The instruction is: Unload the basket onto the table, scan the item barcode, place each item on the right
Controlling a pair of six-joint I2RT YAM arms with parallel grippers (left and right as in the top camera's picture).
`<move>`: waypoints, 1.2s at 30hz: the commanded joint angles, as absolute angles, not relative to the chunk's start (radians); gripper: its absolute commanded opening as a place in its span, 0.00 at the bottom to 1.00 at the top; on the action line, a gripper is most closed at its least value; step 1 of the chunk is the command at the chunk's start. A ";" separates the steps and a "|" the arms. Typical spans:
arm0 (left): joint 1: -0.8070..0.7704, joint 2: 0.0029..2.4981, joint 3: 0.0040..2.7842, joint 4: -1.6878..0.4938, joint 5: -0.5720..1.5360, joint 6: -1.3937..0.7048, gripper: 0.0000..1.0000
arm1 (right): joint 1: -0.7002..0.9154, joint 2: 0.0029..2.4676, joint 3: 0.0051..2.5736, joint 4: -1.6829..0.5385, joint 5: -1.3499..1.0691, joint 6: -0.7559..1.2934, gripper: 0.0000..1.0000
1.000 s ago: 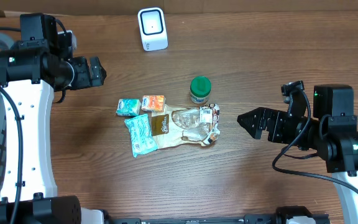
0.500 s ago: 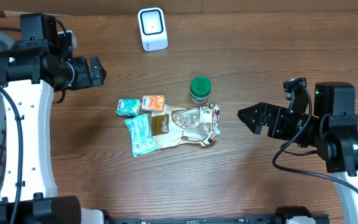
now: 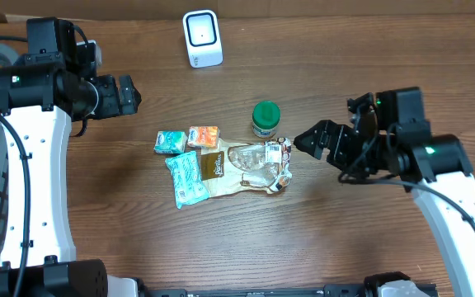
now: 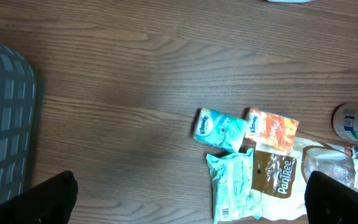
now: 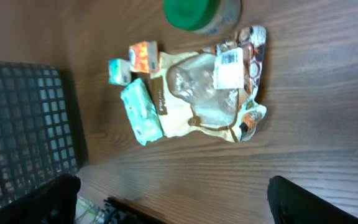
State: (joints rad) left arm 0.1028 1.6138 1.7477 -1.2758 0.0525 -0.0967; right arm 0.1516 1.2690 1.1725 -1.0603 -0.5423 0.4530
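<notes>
Both gape — right tool near snack bag, left tool apart.

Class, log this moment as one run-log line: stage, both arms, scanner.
stage: pre-grasp | right gripper: jaws open, empty, by snack bag | left gripper: jaws open, empty | scanner: untouched

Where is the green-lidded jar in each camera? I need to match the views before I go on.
Overhead: the green-lidded jar stands just right of centre, beside the upper right corner of the clear snack bag.
Left wrist: the jar is cut off at the right edge, at mid-height.
Right wrist: the jar sits at the top edge, partly out of frame.
Shared landmark: the orange tissue pack.
</notes>
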 commanded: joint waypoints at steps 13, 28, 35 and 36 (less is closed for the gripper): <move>0.098 1.602 1.770 -1.275 0.060 -0.085 0.99 | 0.361 1.338 1.198 -0.997 -0.340 0.607 0.95; 0.098 1.602 1.770 -1.275 0.060 -0.085 0.99 | 0.446 1.459 1.198 -0.970 -0.337 0.636 0.95; 0.098 1.602 1.770 -1.275 0.060 -0.085 1.00 | 0.481 1.516 1.198 -0.894 -0.337 0.646 0.94; 0.098 1.602 1.770 -1.275 0.060 -0.085 0.99 | 0.495 1.524 1.198 -0.875 -0.337 0.659 0.93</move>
